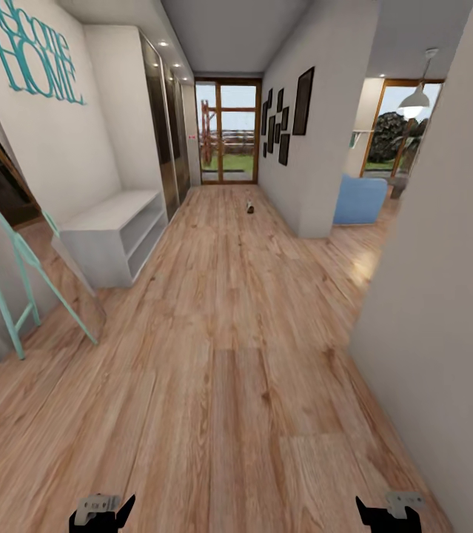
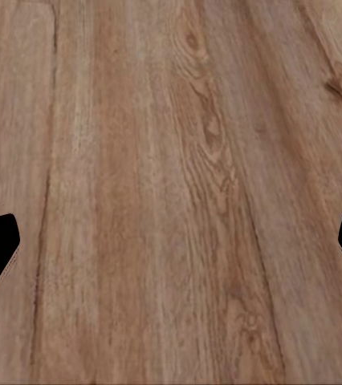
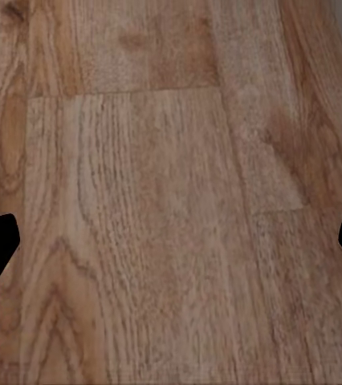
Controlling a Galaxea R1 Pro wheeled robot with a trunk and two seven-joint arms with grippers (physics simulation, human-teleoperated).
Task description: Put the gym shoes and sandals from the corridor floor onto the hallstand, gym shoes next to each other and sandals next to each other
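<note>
Stage: robot in transit, nothing picked up yet by the look of it; task barely begun (my read).
Corridor floor (image 1: 229, 355): wood planks run from robot to a glazed door (image 1: 226, 132) at far end.
Hallstand (image 1: 114, 237): against wall on robot's left, ahead; low bench top over open shelves; no shoes seen on it from this angle.
Shoes: one small dark item (image 1: 250, 206) on floor far down corridor, near the door, well apart from the hallstand; too small to tell if gym shoe or sandal. Others not made out.
Left gripper (image 1: 104, 512): low at frame edge; in wrist view the tips sit far apart w/ bare floor (image 2: 171, 192) between; jaws wide, holding nothing.
Right gripper (image 1: 390, 512): same; jaws spread wide over bare planks (image 3: 171, 192), empty.
Risk 1: teal ladder frame (image 1: 14, 281) leans out at left, just before the hallstand; a base turn toward the rack could clip it.
Risk 2: wall (image 1: 443, 296) close on robot's right; right arm may scrape if base drifts that way.
Risk 3: far item tiny from here; wrong ID could break the pairing later.
Risk 4: arms hang low, so tips could strike planks when reaching down.
</note>
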